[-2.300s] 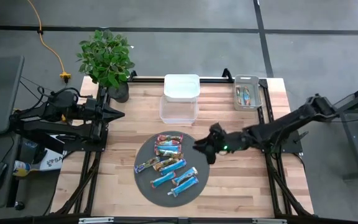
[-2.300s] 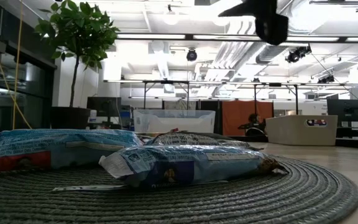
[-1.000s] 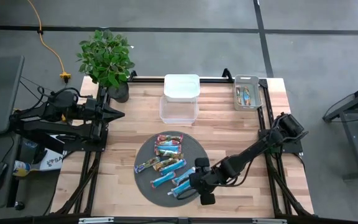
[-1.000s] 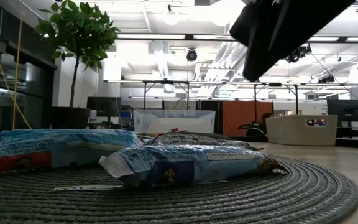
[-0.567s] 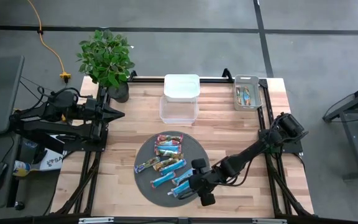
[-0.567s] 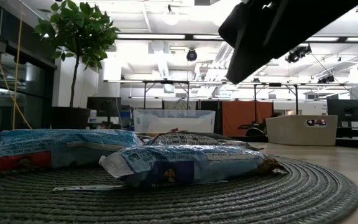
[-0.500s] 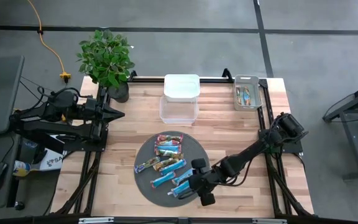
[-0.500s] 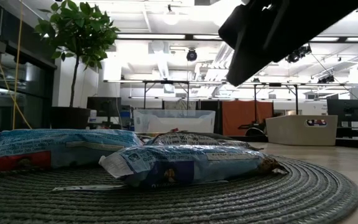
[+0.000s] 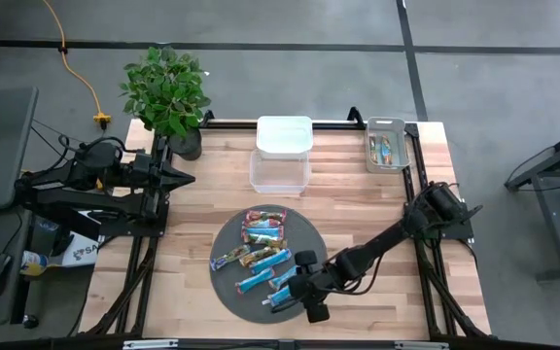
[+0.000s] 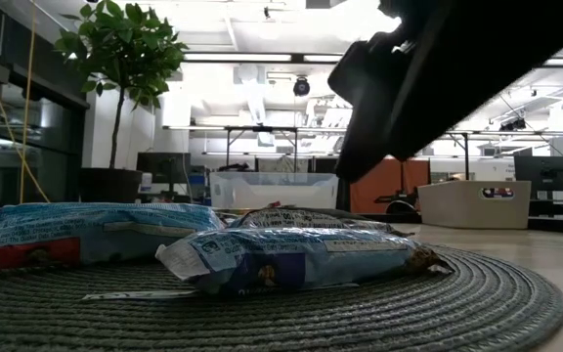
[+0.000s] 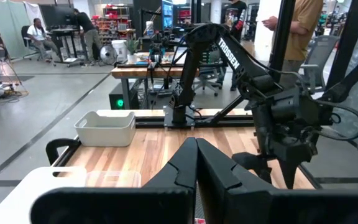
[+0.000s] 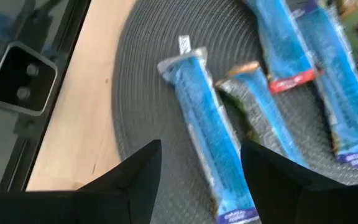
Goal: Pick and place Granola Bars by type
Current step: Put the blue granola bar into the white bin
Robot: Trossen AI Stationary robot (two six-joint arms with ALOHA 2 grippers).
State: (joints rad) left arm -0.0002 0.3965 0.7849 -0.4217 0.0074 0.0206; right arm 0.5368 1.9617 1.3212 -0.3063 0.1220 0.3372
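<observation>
Several granola bars lie flat on a round dark woven mat [image 9: 224,282]: blue ones [image 9: 257,280], a red-pink one [image 9: 265,216] and tan-and-green ones [image 9: 263,231]. My right gripper [image 9: 297,288] hovers open over the mat's near-right part. In the right wrist view its fingers [image 12: 138,180] stand either side of one blue bar [image 12: 207,134] without touching it. More blue bars [image 12: 337,106] lie beyond. The low view shows blue bars [image 10: 291,256] on the mat and the right arm [image 10: 438,78] above. My left gripper [image 11: 195,168] is shut, parked at the table's left edge [image 9: 188,177].
A clear box with a white lid [image 9: 282,151] stands at the far middle of the table. A small grey bin [image 9: 387,144] at the far right corner holds bars. A potted plant [image 9: 168,92] stands at the far left corner. Bare wood lies around the mat.
My right arm has swung from the table's right middle to the mat's near-right part. In the last second it has come down and edged toward the table's left, over the blue bars. The bars have stayed where they were.
</observation>
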